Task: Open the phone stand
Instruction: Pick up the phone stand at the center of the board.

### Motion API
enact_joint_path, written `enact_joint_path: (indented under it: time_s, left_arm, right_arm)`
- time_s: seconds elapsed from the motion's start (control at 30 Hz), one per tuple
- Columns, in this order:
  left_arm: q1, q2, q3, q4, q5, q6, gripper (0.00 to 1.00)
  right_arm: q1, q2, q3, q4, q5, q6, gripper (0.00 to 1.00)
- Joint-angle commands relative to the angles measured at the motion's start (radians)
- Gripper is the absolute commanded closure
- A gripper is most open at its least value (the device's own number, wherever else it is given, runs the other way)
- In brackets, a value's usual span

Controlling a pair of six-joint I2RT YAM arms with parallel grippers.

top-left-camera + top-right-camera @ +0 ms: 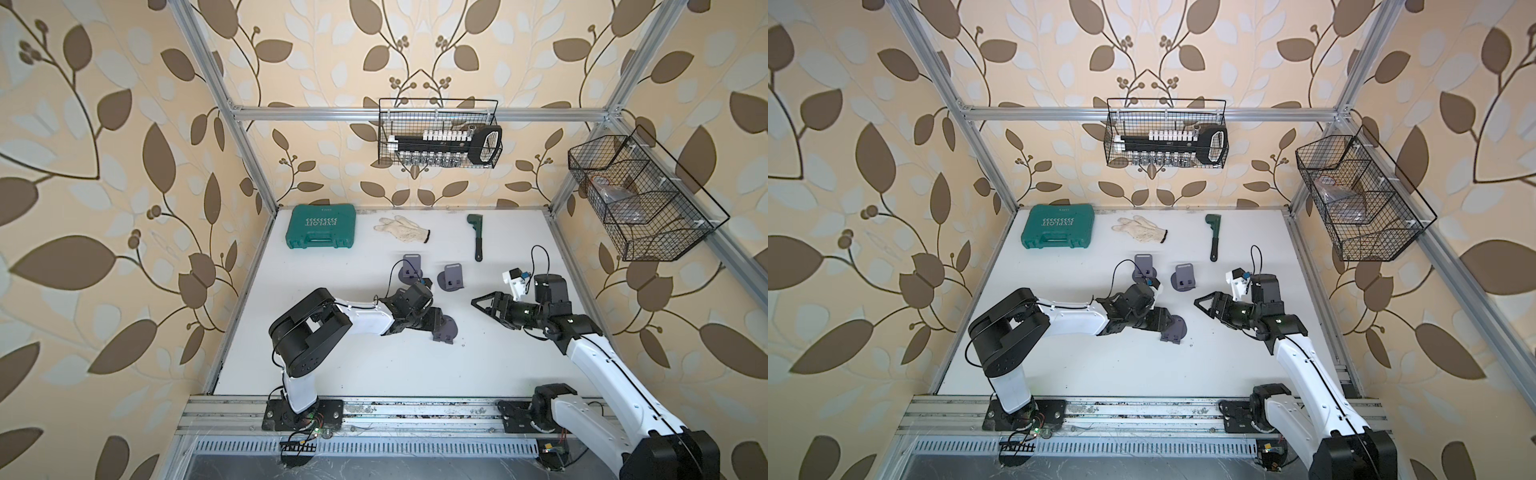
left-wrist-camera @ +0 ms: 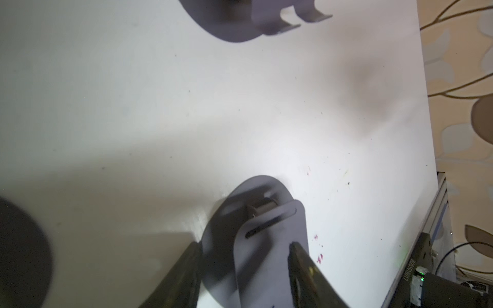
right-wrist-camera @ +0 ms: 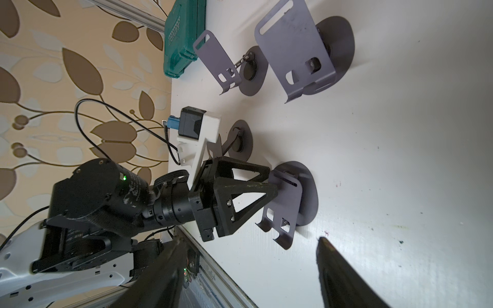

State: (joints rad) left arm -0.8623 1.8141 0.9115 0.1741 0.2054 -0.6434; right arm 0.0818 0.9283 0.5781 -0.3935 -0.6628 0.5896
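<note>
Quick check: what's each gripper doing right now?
Left gripper: part open at the phone stand, its plate between the fingers, not yet gripped.
Right gripper: open, holding nothing.

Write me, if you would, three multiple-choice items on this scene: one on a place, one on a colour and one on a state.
1. Where does the glove lie?
A) between the case and the wrench
B) in a wire basket
C) on the case

2. What colour is the case?
A) red
B) green
C) yellow

3. How is the right end effector?
A) open and empty
B) shut on the glove
C) shut on the wrench

Answers:
1 A: in both top views it lies on the table between them.
2 B: its lid is plainly green.
3 A: in the right wrist view its fingers stand apart with nothing between them.
</note>
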Motion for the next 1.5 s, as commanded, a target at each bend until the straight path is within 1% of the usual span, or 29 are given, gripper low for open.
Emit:
enact_joint_path:
  time_s: [0.0, 0.2, 0.33, 0.53, 0.6, 0.8, 0.93, 1.2, 1.47]
  left_arm:
    - [0.008, 0.014, 0.027, 0.005, -0.003, 0.041, 0.46]
    - [0.008, -0.001, 0.022, 0.019, -0.031, 0.071, 0.45]
    - [0.005, -0.011, 0.02, 0.023, -0.07, 0.102, 0.45]
    - [0.002, -0.023, 0.0, 0.068, -0.069, 0.136, 0.46]
    - [0.002, -0.026, -0.004, 0.089, -0.054, 0.141, 0.46]
    - [-0.001, 0.01, 0.044, 0.062, 0.007, 0.154, 0.47]
    - [-0.007, 0.014, 0.032, 0.09, 0.048, 0.151, 0.48]
    - [-0.009, 0.047, 0.061, 0.047, 0.067, 0.145, 0.49]
    - [-0.009, 0.063, 0.065, 0.039, 0.11, 0.116, 0.55]
  right_arm:
    - [-0.005, 0.008, -0.008, 0.017, -0.021, -0.019, 0.28]
    - [-0.004, 0.003, -0.015, 0.022, -0.02, -0.018, 0.28]
    - [-0.004, 0.005, -0.018, 0.026, -0.023, -0.014, 0.28]
    - [-0.004, 0.004, -0.018, 0.027, -0.023, -0.013, 0.28]
    - [-0.004, -0.002, -0.02, 0.027, -0.024, -0.008, 0.28]
    - [-0.005, -0.014, -0.021, 0.025, -0.024, -0.006, 0.28]
    - [-0.004, -0.014, -0.023, 0.024, -0.024, -0.007, 0.28]
    - [-0.004, -0.013, -0.029, 0.025, -0.03, -0.007, 0.28]
    - [-0.004, -0.03, -0.066, 0.024, -0.047, 0.002, 0.3]
